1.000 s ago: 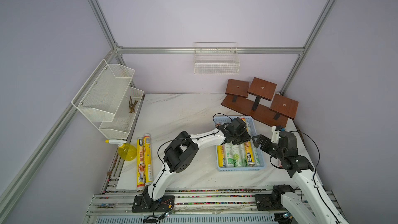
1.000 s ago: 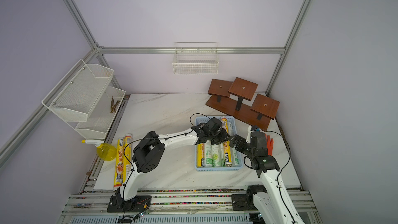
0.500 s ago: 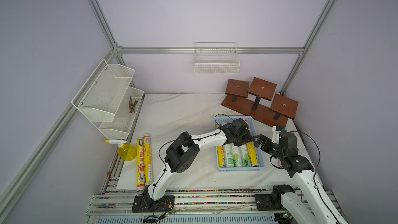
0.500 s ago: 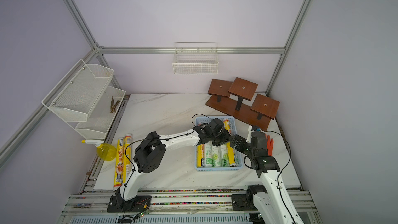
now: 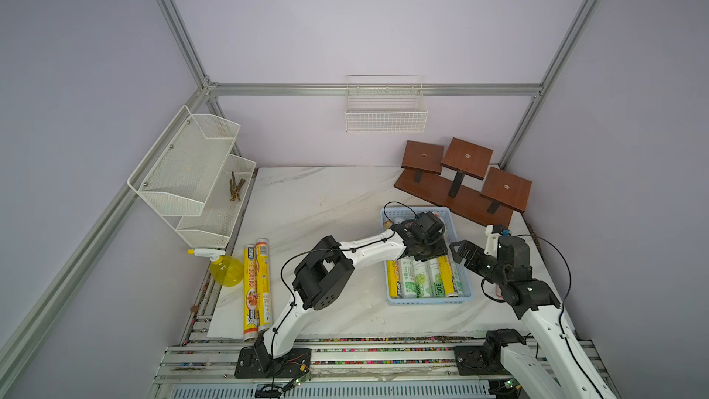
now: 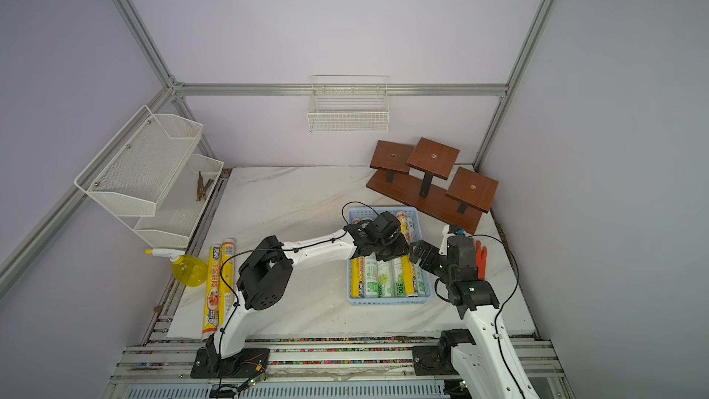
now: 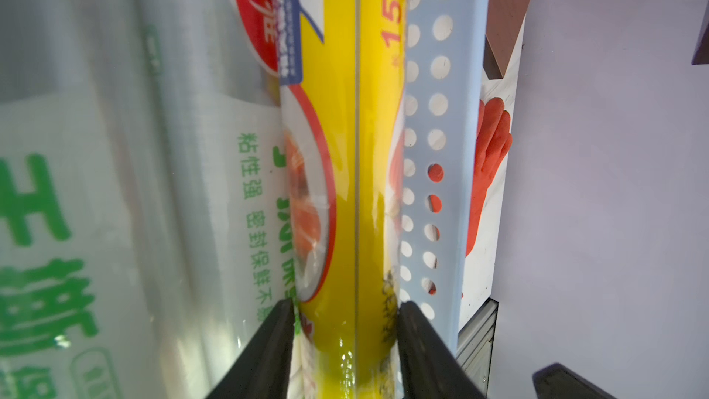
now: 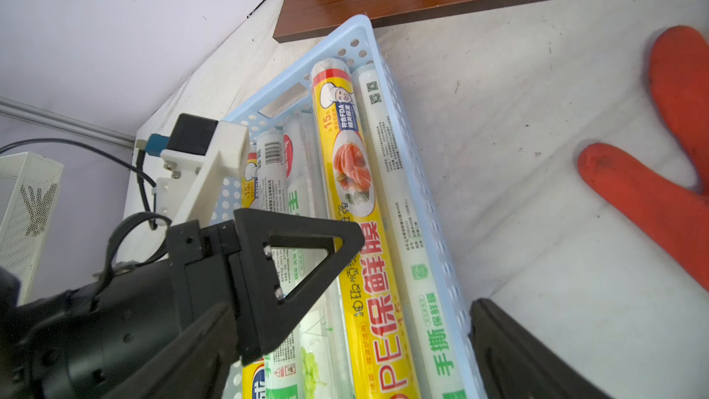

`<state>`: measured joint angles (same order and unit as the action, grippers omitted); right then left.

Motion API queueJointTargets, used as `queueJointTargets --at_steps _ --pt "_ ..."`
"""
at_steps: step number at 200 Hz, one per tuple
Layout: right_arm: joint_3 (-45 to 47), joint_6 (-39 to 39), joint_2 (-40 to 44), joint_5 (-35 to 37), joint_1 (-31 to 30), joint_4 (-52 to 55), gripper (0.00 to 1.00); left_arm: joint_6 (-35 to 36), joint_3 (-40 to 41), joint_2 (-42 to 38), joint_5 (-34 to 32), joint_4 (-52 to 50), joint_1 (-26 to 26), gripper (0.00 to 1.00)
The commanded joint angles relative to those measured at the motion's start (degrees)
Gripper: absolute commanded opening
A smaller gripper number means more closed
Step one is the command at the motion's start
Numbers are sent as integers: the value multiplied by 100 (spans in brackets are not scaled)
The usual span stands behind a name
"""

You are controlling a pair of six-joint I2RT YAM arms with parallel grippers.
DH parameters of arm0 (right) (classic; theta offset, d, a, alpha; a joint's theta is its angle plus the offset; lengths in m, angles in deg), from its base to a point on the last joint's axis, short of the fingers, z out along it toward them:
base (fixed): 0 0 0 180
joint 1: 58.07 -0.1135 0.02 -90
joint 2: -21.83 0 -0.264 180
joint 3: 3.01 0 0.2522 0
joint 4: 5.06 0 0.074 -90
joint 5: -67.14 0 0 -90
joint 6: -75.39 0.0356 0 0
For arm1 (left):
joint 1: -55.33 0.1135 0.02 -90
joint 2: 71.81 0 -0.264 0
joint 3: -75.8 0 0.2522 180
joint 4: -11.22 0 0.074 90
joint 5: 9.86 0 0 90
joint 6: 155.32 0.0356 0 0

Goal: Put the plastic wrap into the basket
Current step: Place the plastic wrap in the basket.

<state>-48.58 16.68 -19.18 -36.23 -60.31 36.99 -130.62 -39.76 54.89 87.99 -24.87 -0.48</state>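
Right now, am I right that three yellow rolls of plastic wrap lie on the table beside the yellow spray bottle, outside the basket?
Not quite: two yellow rolls, not three, lie on the table beside the yellow spray bottle, outside the basket. Both top views show this.

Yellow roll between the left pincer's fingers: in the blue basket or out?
In. The yellow roll lies lengthwise inside the basket, among the other rolls, within its perforated walls; the left pincer straddles it.
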Motion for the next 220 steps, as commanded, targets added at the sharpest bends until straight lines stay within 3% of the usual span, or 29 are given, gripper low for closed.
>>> queueJointTargets --at_steps 1,82,94,128,157,180,220 --pt "92 112 61 -70 25 -196 99 283 -176 -229 -112 -365 0 51" --pt "44 110 180 -218 26 -209 99 888 -226 -628 -123 -473 0 59" --pt "25 80 249 -428 22 -281 99 1052 53 -928 -256 -371 0 59" --pt "91 -122 349 -1614 7 -778 99 1312 1257 -2118 -1419 -244 103 61" --pt "116 165 191 -2544 -53 -1373 98 1607 2483 -3208 -2122 200 284 62" --pt "86 378 97 -2545 -632 -1847 98 1716 3274 -3982 -2781 210 437 64" --pt "-263 59 -335 -1125 -2372 -2047 99 1777 4003 -4951 -3647 -715 847 73"
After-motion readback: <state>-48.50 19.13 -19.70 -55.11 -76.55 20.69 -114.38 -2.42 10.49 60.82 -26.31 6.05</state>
